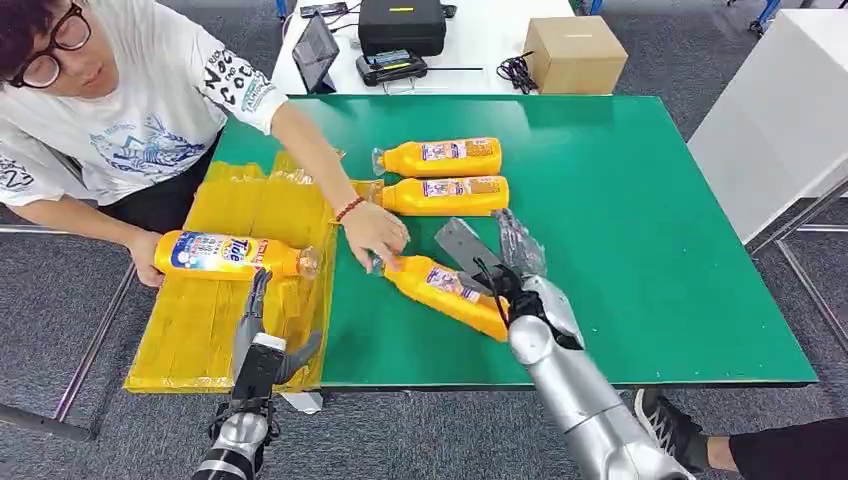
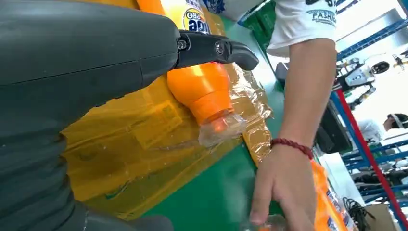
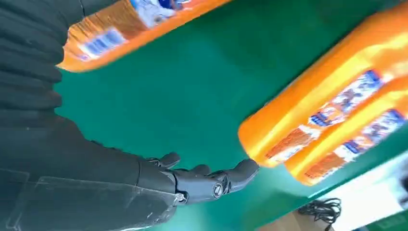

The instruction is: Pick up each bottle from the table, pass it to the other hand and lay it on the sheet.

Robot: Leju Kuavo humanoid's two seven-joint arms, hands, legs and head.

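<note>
Green tabletop [image 1: 640,250] — yellow sheet [image 1: 225,300] over its near left corner.

Bottle on sheet [image 1: 230,254]: lying flat, cap toward the tabletop's middle, base held by a person's hand [image 1: 146,262].

Left hand [image 1: 262,335]: fingers spread, empty, just nearer than that bottle (one finger reaches up beside it).

Tilted bottle [image 1: 450,293]: near the front edge, cap end under the person's other hand [image 1: 375,235].

Right hand [image 1: 505,270]: fingers extended, holding nothing — poised over the tilted bottle's base end.

Two more bottles [image 1: 445,157] [image 1: 448,195]: side by side toward the far edge.
</note>
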